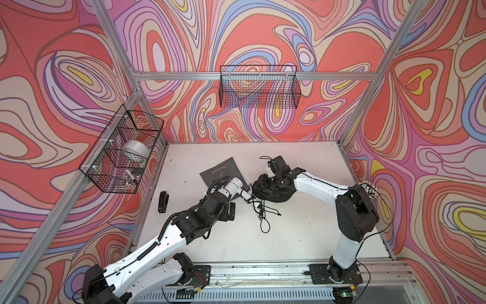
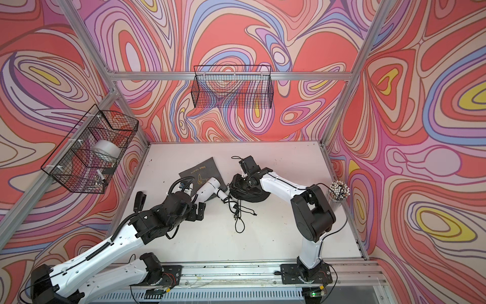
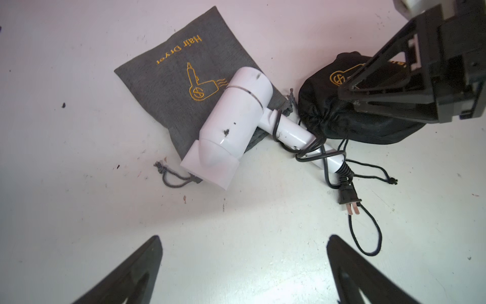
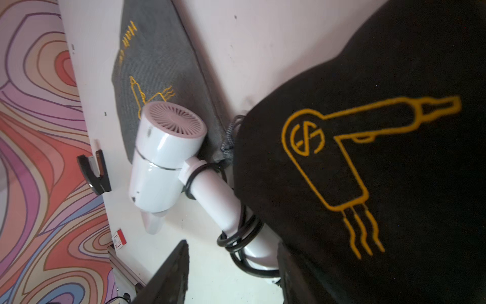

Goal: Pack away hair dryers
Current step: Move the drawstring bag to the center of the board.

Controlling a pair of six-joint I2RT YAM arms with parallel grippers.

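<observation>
Glossy white hair dryer (image 3: 231,115) lies on its side on the table (image 3: 79,184), barrel across a flat grey pouch (image 3: 168,86), handle unfolded (black cord (image 3: 310,155) looped around it), plug (image 3: 347,196) on the tabletop near a black pouch (image 3: 342,118).

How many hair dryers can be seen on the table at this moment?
1. The white hair dryer lies partly on the flat grey pouch, beside the black pouch, which bulges and may hide another.

Black pouch (image 3: 342,121) crowds white dryer (image 3: 236,113) handle; barrel unobstructed.
</observation>
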